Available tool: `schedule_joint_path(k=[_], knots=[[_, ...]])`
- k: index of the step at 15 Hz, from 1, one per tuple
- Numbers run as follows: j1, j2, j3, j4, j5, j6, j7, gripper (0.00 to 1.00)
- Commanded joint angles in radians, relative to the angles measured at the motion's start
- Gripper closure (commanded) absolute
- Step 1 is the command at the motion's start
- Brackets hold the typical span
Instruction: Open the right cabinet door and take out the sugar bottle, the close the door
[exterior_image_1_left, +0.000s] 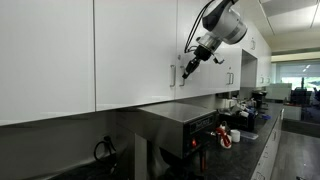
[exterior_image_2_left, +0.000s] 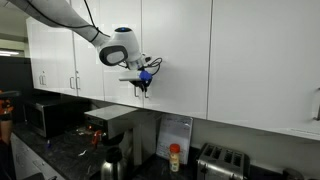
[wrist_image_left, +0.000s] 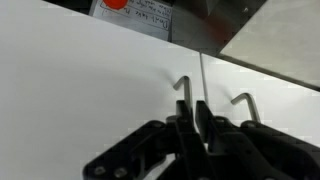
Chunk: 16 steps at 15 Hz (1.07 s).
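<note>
Hand (exterior_image_2_left: 143, 88) by right cabinet door (exterior_image_2_left: 176, 55), gripper nearly closed; yellow bottle (exterior_image_2_left: 175, 158) in an exterior view alone.

A kitchen, seen in an exterior view: white wall cabinets (exterior_image_2_left: 180, 50) above a dark counter (exterior_image_2_left: 55, 150), a microwave (exterior_image_2_left: 45, 115) at nine o'clock, a coffee machine (exterior_image_2_left: 110, 125) at seven, a toaster (exterior_image_2_left: 222, 160) at five.

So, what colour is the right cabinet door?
The right cabinet door is plain white, clearest in an exterior view.
</note>
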Motion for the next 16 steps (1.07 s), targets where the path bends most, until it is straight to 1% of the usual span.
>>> schedule_joint_path(k=[1,2,5,8,9,12,16], knots=[[0.010,0.023,-0.006,0.021,0.025,0.008,-0.037,1.00],[0.010,0.020,-0.006,0.020,0.024,0.006,-0.035,0.98],[0.006,0.009,-0.002,0.009,0.008,0.009,-0.021,0.98],[-0.004,-0.027,0.003,-0.024,-0.031,0.007,0.007,0.98],[-0.081,-0.037,0.078,-0.034,-0.036,0.006,0.013,0.98],[-0.121,-0.094,0.111,-0.088,-0.074,0.004,0.032,0.98],[-0.149,-0.173,0.125,-0.168,-0.106,0.010,0.054,0.98]])
